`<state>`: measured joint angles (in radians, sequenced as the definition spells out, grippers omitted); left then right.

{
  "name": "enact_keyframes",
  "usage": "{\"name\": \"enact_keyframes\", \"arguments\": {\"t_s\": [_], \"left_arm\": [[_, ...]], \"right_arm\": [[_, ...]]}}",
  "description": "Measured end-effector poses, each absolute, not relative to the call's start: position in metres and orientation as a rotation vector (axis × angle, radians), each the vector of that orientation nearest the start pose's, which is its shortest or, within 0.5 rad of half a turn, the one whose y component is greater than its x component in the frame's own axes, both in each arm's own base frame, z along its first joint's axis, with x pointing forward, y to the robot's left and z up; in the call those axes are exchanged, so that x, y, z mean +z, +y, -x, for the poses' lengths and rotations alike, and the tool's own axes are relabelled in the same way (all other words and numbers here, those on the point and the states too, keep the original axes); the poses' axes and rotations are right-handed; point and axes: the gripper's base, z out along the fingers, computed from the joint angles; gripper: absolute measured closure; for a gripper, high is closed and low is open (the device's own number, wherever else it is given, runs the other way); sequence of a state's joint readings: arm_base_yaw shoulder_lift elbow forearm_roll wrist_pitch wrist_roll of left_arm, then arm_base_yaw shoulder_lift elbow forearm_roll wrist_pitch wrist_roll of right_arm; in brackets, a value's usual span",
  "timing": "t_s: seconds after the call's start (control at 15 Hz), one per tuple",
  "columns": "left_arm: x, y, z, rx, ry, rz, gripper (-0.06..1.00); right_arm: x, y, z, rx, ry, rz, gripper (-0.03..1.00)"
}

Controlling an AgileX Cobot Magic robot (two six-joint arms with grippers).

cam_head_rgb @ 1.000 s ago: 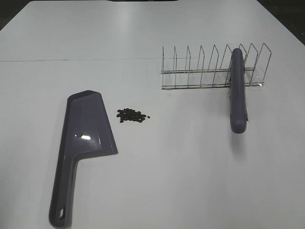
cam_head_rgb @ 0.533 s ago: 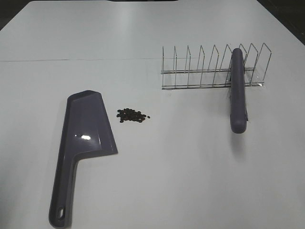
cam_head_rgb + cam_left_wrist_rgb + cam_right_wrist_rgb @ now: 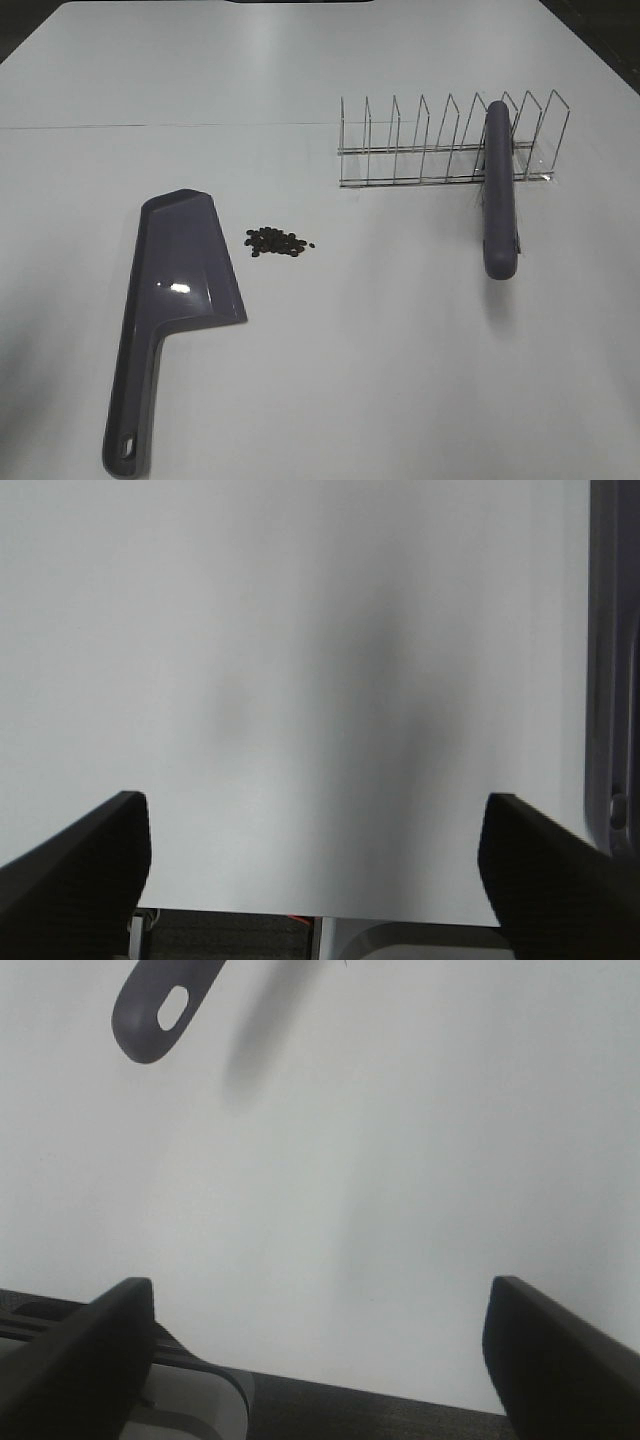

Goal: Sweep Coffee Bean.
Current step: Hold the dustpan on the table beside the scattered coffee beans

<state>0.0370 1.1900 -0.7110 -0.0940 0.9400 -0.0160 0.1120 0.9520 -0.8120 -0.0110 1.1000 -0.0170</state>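
A small patch of dark coffee beans (image 3: 279, 241) lies on the white table, just right of the purple dustpan (image 3: 178, 290), whose long handle points toward the front edge. A purple brush (image 3: 499, 190) leans in a wire rack (image 3: 440, 150) at the right, handle end sticking out above the table. Neither gripper shows in the exterior high view. My left gripper (image 3: 315, 865) is open over bare table by the front edge, with the dustpan handle (image 3: 612, 680) at the side of its view. My right gripper (image 3: 320, 1355) is open and empty; the brush handle's end (image 3: 160, 1005) shows far off.
The table's front edge (image 3: 320, 918) lies just under both grippers. The wire rack has several upright dividers and stands at the right rear. A thin seam (image 3: 160, 126) crosses the table behind the dustpan.
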Motion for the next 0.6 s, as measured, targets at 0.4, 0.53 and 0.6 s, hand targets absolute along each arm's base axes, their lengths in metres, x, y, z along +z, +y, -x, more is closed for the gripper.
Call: {"name": "enact_keyframes", "arguments": {"t_s": [0.4, 0.53, 0.6], "left_arm": [[0.189, -0.044, -0.229, -0.228, 2.987, 0.034, 0.13], [0.178, -0.067, -0.239, -0.239, 3.002, 0.006, 0.13], [0.174, -0.078, -0.246, -0.242, 3.013, -0.006, 0.13]], "right_arm": [[0.328, 0.021, -0.187, 0.031, 2.666, 0.169, 0.19], [0.332, 0.022, -0.193, 0.043, 2.658, 0.166, 0.19], [0.333, 0.023, -0.193, 0.056, 2.653, 0.163, 0.19]]}}
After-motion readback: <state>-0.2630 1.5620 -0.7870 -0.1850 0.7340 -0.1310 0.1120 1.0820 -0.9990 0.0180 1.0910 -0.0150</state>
